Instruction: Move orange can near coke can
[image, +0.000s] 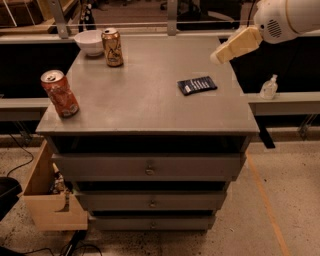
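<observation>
Your gripper (225, 50) hangs just beyond the dark packet (197, 85), slightly to its right; open or closed, I can't tell. The orange can (112, 47) stands upright well left of that packet and farther back, so you reach leftward. The coke can (60, 93) sits farther left of the packet, nearer the front.

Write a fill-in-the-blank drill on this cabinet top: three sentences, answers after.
1. The orange can stands right beside the white ____.
2. The coke can stands at the cabinet top's front ____ corner.
3. The tool hangs over the top's ____ side, far from both cans.
Answers: bowl; left; right.
</observation>
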